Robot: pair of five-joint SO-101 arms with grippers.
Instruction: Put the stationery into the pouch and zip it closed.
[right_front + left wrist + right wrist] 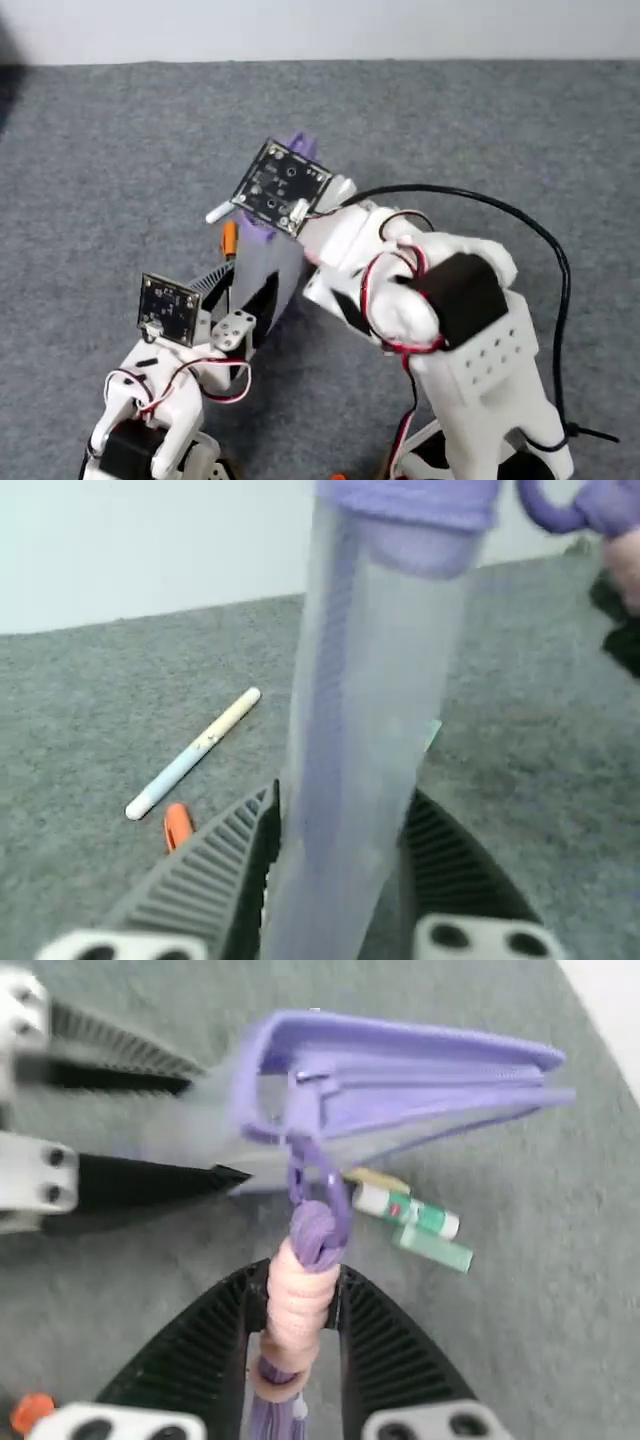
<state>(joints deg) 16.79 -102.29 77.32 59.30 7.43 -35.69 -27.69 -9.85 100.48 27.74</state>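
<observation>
One hold: one pouch, upright between both arms.
Left gripper: opening around the pouch's clear body.
Right gripper: clenched on the pink-and-purple zip cord.
Bench: pastel pen and orange marker lie side by side; green-capped stick near the pouch.

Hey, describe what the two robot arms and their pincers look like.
Left arm and right arm are white plastic shells with black motor blocks and red, white and black wires; a black cable loops past the right. Left pincer and right pincer have black ribbed fingers on white bases.
</observation>
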